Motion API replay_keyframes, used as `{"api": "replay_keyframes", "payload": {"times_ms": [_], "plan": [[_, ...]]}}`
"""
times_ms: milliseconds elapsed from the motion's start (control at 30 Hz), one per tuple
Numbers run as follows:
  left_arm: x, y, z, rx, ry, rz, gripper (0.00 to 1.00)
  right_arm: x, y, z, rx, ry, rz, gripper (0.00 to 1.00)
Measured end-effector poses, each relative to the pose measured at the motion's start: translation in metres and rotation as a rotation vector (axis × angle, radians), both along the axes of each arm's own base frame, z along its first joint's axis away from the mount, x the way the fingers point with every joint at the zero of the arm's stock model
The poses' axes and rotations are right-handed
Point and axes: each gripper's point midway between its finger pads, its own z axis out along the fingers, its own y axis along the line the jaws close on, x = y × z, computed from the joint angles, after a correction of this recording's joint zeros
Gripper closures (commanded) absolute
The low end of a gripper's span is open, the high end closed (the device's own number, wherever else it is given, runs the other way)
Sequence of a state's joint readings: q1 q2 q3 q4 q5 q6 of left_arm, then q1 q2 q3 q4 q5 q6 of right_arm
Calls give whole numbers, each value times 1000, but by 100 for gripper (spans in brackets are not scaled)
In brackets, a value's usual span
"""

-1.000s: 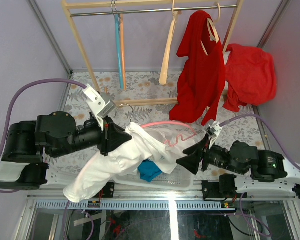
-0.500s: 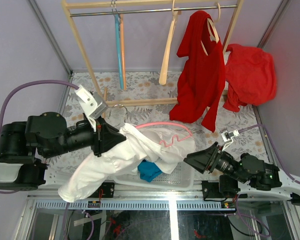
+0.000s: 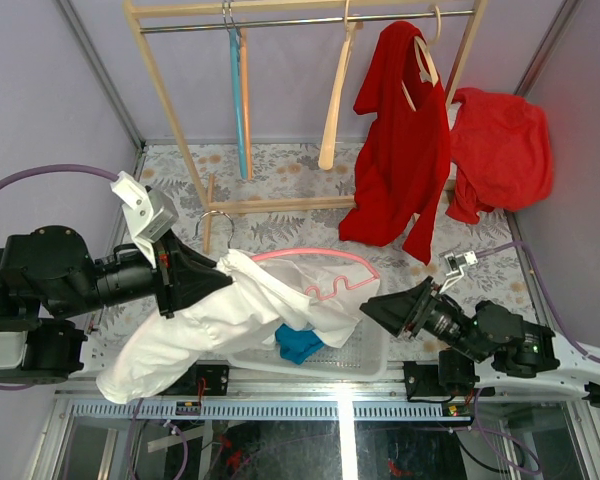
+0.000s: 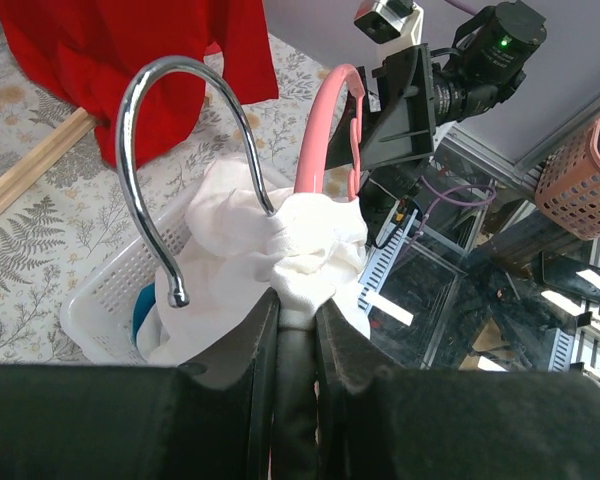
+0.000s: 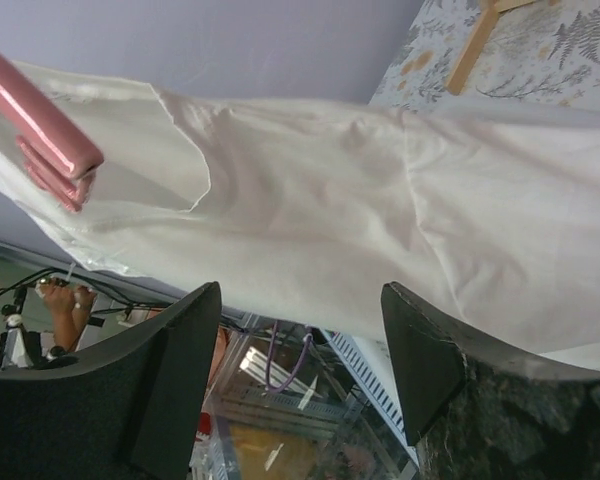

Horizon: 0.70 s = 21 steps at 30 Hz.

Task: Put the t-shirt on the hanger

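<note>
Looking down from the top camera, the biggest thing is the booth: plain lilac walls (image 3: 50, 90) around a table (image 3: 280, 175) covered in a pale fern-and-flower print. A wooden rack (image 3: 162, 90) stands at the far end, its top cropped by the frame, with a light blue hanger (image 3: 240, 100) and a beige wooden hanger (image 3: 335, 100) on the rail. A red garment (image 3: 395, 150) hangs on the rail's right side; a second red garment (image 3: 500, 150) is bunched just right of it, and I can't make out what it hangs on. The t-shirt (image 3: 200, 325) is up off the table, gathered at the left gripper (image 4: 297, 300); one long tail droops down-left past the near edge, and the rest spreads right over a white basket (image 3: 365, 352). The hanger (image 4: 318, 130) sits partly inside the shirt; its pink arm curves out of the cloth on the right, and its metal hook (image 4: 128, 150) pokes out beside the left jaws. Those jaws are squeezed close together, pinching bunched white fabric right where the hook comes out; cloth covers the hanger's neck, so I can't say whether it's in the pinch too. The right gripper (image 3: 375, 310) has its fingers spread wide with nothing between them, just beside the shirt's right edge; whether it touches, can't tell. A blue cloth (image 3: 298, 343) in the basket is mostly buried under the shirt. The hanger's other arm is hidden in the fabric.
</note>
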<state>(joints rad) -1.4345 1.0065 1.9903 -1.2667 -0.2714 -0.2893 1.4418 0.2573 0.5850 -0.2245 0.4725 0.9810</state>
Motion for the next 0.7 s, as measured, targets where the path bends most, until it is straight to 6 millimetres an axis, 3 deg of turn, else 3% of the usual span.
{"api": "replay_keyframes", "payload": {"times_ms": [467, 700], "plan": [[-3, 13, 6, -33, -13, -10, 100, 34, 16, 13, -146, -69, -173, 23], [-5, 25, 11, -67, -18, -12, 100, 51, 26, 9, -194, -81, -222, 23]]}}
